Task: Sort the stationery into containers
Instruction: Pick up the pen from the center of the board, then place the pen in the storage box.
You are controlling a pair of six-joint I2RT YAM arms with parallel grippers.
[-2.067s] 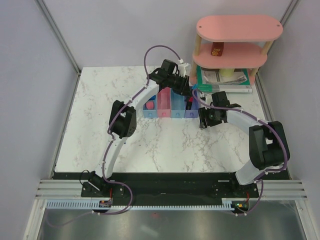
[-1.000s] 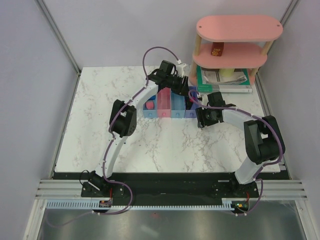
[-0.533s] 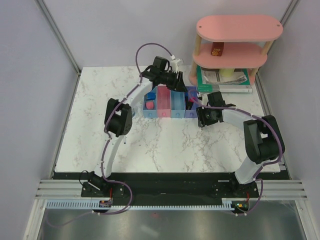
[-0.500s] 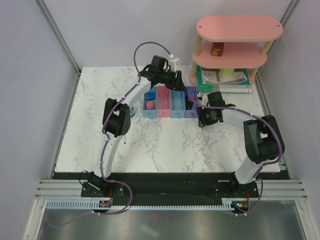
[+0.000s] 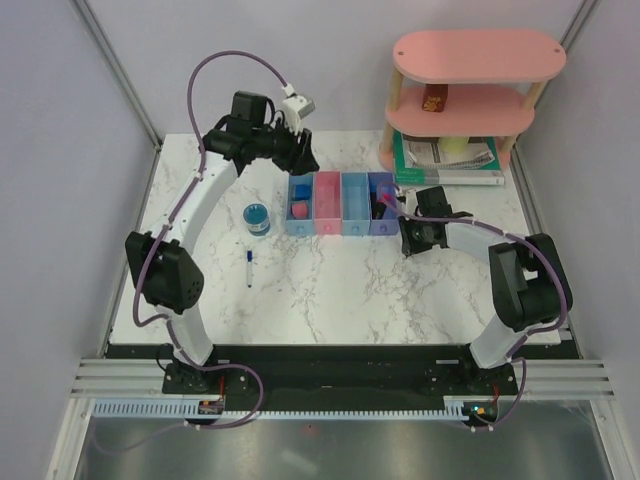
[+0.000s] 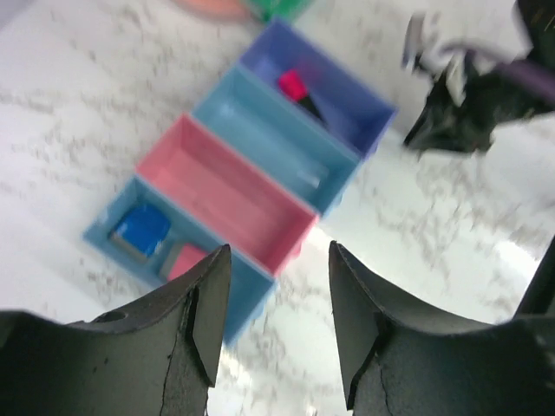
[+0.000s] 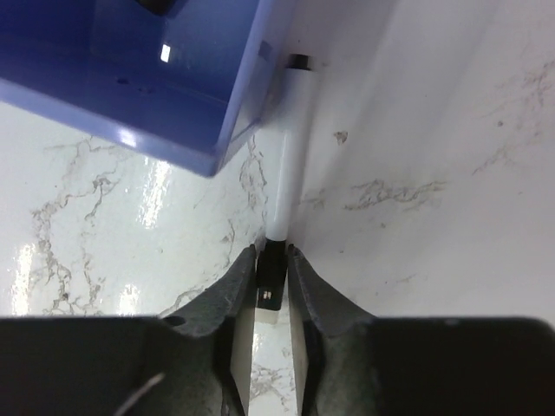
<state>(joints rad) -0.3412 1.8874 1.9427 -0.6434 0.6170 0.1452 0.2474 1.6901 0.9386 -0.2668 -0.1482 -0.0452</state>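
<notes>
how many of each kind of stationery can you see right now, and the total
tape roll: 1
erasers: 2, blue eraser and pink eraser
pens: 2, loose pen and held pen
highlighter: 1 in view
total: 6

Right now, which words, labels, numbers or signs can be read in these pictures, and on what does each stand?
None can be read.
On the small red box on the pink shelf: a yellowish mark, too small to read.
On the green-edged book under the shelf: a printed cover, too small to read.
On the white pen in the right claw: no print shows.
</notes>
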